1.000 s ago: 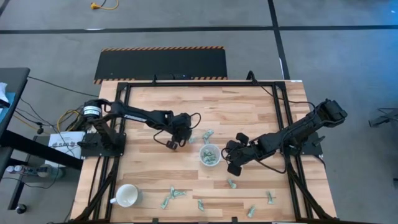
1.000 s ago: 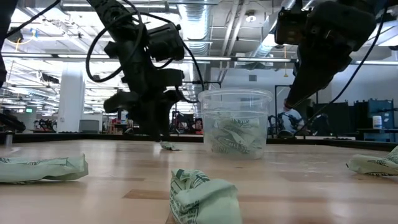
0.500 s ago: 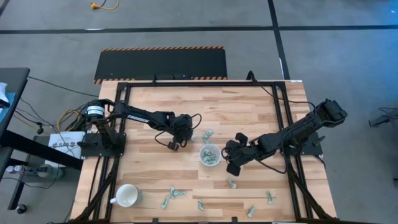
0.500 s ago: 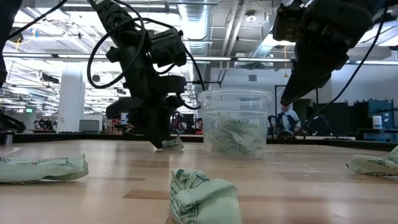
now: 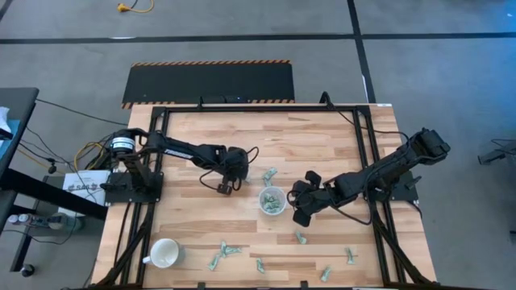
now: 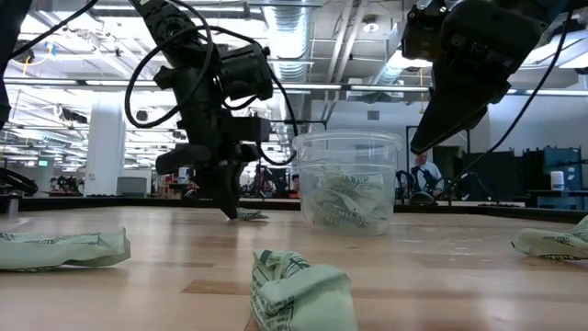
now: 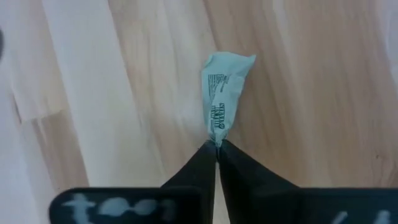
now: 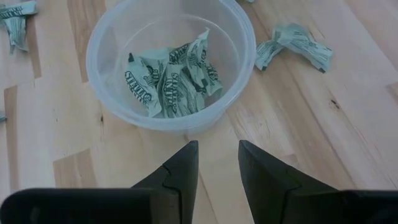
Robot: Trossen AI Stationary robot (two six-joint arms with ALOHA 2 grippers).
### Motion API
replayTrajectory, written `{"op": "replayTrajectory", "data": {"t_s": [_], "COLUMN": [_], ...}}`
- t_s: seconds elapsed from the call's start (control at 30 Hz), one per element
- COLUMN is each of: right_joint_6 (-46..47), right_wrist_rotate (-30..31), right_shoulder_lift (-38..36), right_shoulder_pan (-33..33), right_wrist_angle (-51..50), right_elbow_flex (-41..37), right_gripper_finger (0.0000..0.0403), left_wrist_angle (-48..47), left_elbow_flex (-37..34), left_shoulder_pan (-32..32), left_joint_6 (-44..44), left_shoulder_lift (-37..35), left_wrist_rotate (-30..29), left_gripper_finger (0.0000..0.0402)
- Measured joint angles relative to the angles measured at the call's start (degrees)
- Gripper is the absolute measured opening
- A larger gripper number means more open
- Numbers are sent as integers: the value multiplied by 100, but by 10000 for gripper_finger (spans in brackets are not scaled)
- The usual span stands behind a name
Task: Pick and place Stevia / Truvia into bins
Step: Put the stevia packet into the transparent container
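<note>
The bin is a clear plastic cup [image 5: 272, 200] [image 6: 347, 193] at the table's middle, with several green-and-white Stevia sachets [image 8: 174, 74] in it. To its left, my left gripper [image 5: 225, 188] [image 6: 230, 208] points steeply down and is shut on one sachet [image 7: 222, 99] [image 6: 250, 215] lying on the wood. My right gripper [image 5: 298, 214] [image 8: 217, 144] hovers open just right of the cup [image 8: 171, 62], with nothing between its fingers. My left gripper pinches the sachet's crumpled narrow end [image 7: 216, 138] between its two fingertips. The fingers come from above, slanting down, in line with the sachet's length. The rest of the sachet lies flat on the table beyond the fingertips.
Loose sachets lie near the cup's far side [image 5: 269, 175] and its near right [image 5: 300, 238], and along the near edge [image 5: 226, 251] [image 5: 260, 265] [image 5: 325, 274] [image 5: 351, 255]. A white mug [image 5: 164, 254] stands at the near left. Black frame rails [image 5: 367, 153] border the table.
My left gripper has rolled a little about its own axis and shut its fingers on the end of the sachet, which stays on the table. My right gripper has kept still beside the cup.
</note>
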Motion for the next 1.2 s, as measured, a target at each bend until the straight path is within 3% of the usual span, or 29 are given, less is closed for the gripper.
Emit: {"op": "replayTrajectory", "data": {"t_s": [0.33,0.47,0.6,0.73,0.97,1.2], "right_joint_6": [-36,-44,-46,-48,-48,-47], "right_wrist_rotate": [-1,-1,80,147,147,145], "right_shoulder_lift": [0,0,0,0,0,0], "right_shoulder_pan": [0,0,0,-27,-119,-125], "right_wrist_angle": [1,2,1,0,31,42], "right_elbow_flex": [0,0,0,0,0,0], "right_gripper_finger": [107,107,107,107,107,107], "left_wrist_angle": [-290,135,967,1706,2430,2552], "left_elbow_flex": [-11,-11,-4,-1,-7,116], "left_shoulder_pan": [-334,-620,-912,-1195,-1428,-1436], "left_joint_6": [-409,-559,-823,-896,-893,-889], "left_shoulder_lift": [-951,-1500,-1791,-1688,-1110,-717], "left_wrist_rotate": [-75,44,623,1070,1089,1175], "left_gripper_finger": [0,0,0,0,0,0]}}
